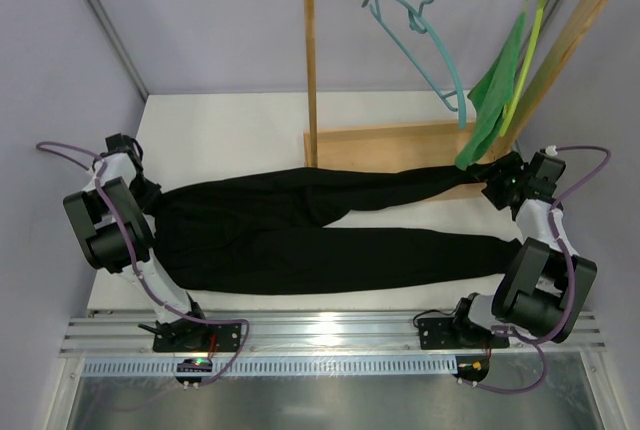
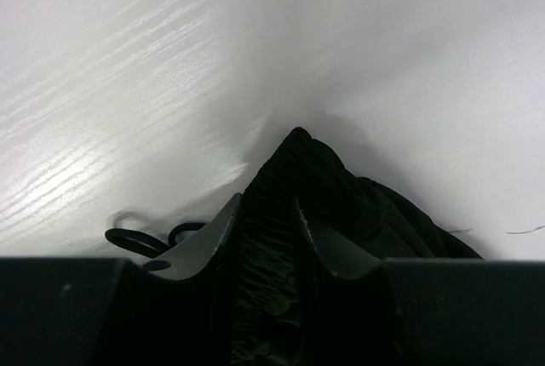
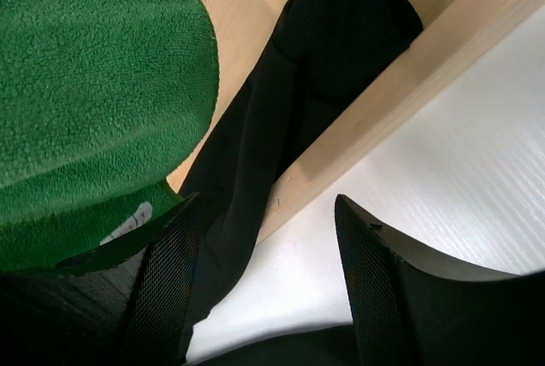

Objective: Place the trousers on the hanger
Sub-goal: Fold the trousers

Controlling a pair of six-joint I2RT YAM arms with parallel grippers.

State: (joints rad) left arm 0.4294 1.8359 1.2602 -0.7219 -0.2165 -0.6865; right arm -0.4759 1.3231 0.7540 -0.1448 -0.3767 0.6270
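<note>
Two pairs of jaws, one at each end of one pair of trousers [image 1: 300, 240] on the table [image 1: 230, 125].
At the waistband the left jaws are pinched narrow on bunched cloth, which fills the gap between the fingers [image 2: 209, 238]; the right jaws gape wide, holding nothing, above one cuff lying on the wooden rack [image 3: 383, 102] base. Both legs stretch flat across the table (the far one reaches the rack). Two hangers hang from the rail, the teal hanger [image 1: 418, 18] and a yellow-green hanger [image 1: 530, 45], plus one green cloth [image 1: 495, 100].
</note>
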